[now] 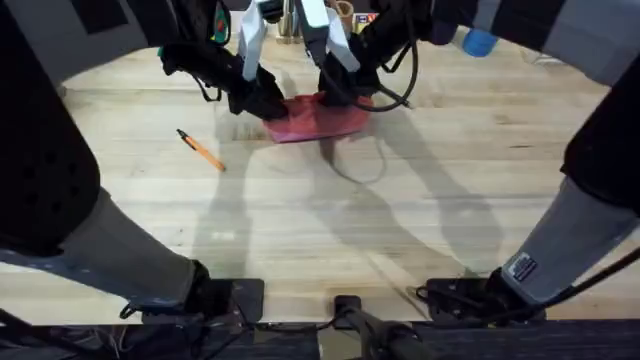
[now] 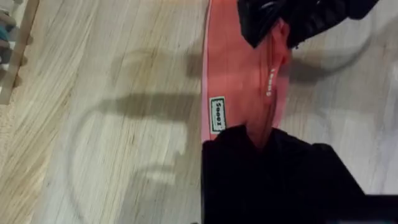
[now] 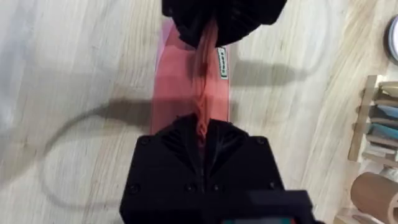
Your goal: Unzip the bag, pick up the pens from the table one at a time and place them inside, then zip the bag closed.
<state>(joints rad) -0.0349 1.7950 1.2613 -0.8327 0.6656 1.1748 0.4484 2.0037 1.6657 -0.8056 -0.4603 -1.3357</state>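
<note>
The pink bag lies at the far middle of the table, and both arms reach down onto it — the left gripper at its left end, the right gripper at its right end. In the left wrist view the left gripper's black fingers are pinched together on the raised ridge of fabric along the top of the bag, while the right gripper grips the same ridge at the other end. The right wrist view shows the same hold from the other side: the right gripper is clamped on the bunched fabric of the bag, with the left gripper closed on the far end. A small white label with dark green letters sits on the side of the bag; the word is too blurred to read. The orange pen with a black tip lies on the table well to the left of the bag — apart from both grippers.
</note>
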